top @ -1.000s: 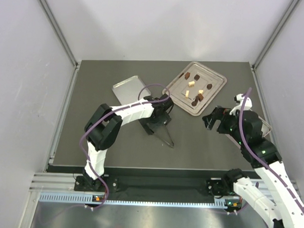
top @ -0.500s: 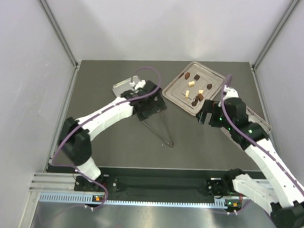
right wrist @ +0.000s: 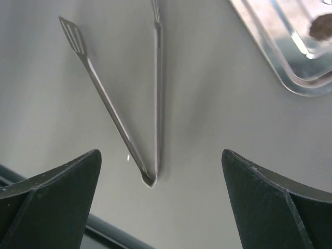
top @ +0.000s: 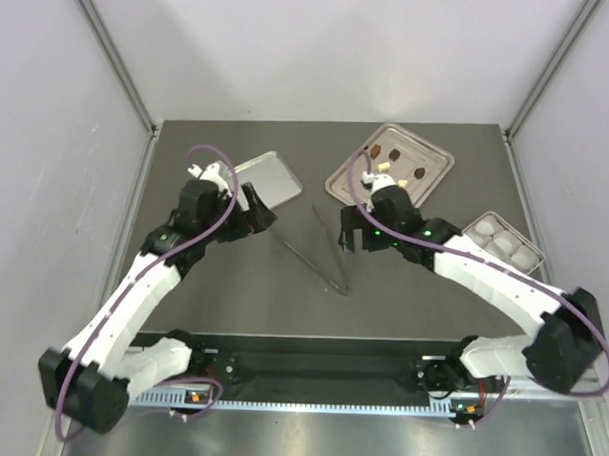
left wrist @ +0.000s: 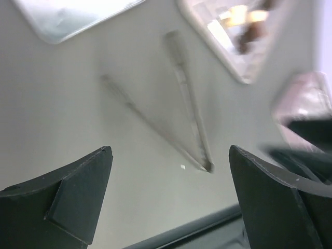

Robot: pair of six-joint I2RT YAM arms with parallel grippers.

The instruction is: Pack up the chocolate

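The chocolate (top: 396, 155) is several small brown and tan pieces on a silver tray (top: 434, 158) at the back right; the right arm hides part of the tray. One brown piece (right wrist: 322, 25) shows in the right wrist view, and blurred pieces (left wrist: 248, 27) show in the left wrist view. Metal tongs (top: 328, 261) lie spread open on the table, also seen in the wrist views (right wrist: 150, 179) (left wrist: 193, 124). My left gripper (top: 257, 217) (left wrist: 170, 153) is open and empty, left of the tongs. My right gripper (top: 350, 234) (right wrist: 161, 155) is open and empty, just right of the tongs.
An empty silver tray (top: 269, 176) lies at the back left, beside the left gripper. A pale box with round hollows (top: 502, 239) sits at the right edge. The dark table (top: 422, 292) ends at a metal rail in front. Grey walls stand on three sides.
My left gripper has drawn back to the left, away from the tongs, which now lie free. My right arm has swung left from the table's right side to the tongs, uncovering the pale box.
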